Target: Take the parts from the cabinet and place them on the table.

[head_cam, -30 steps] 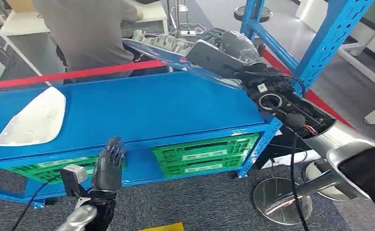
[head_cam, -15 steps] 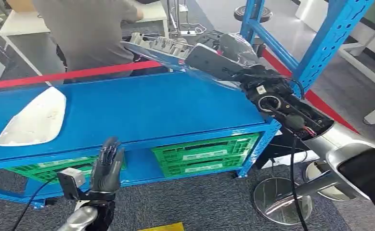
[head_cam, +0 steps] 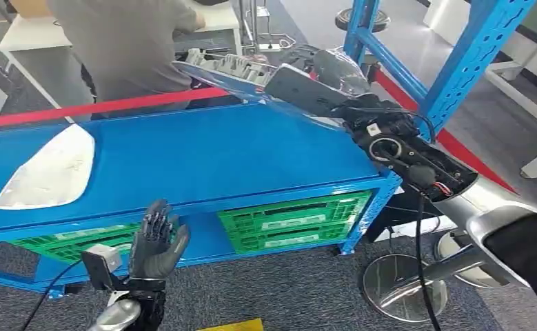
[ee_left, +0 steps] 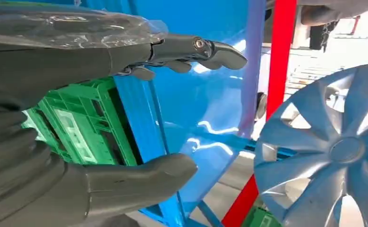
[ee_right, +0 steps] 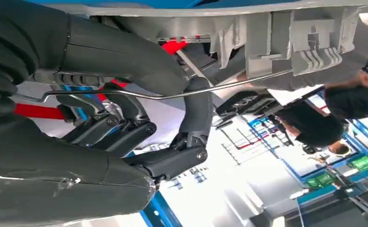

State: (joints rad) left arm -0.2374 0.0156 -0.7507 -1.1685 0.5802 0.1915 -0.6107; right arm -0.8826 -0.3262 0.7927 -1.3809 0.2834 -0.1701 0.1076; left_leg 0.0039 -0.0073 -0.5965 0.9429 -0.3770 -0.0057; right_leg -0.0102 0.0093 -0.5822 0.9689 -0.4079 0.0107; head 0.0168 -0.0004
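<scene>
Right hand [head_cam: 334, 72]: at upper centre of the head view, over the far right end of the blue table [head_cam: 238, 148]. It grips a round silver hubcap, which extends from the hand toward the upper left and stands above the table's far edge. In the right wrist view the fingers [ee_right: 191, 118] and thumb are closed around the part's thin edge [ee_right: 276, 42]; ribbed clips show on the part's underside.

Left hand [head_cam: 155, 241]: at lower left of the head view, in front of the table's lower shelf, fingers spread and upright, holding nothing. The left wrist view confirms a wide gap between thumb [ee_left: 139, 179] and fingers [ee_left: 196, 47].

A white curved part [head_cam: 48, 169] lies flat on the left end of the tabletop, well apart from both hands.

Green crates [head_cam: 293, 221] sit on the lower shelf. The same silver hubcap [ee_left: 328, 151] shows at the right of the left wrist view. A person in a grey top [head_cam: 124, 41] stands behind the table at upper left.
</scene>
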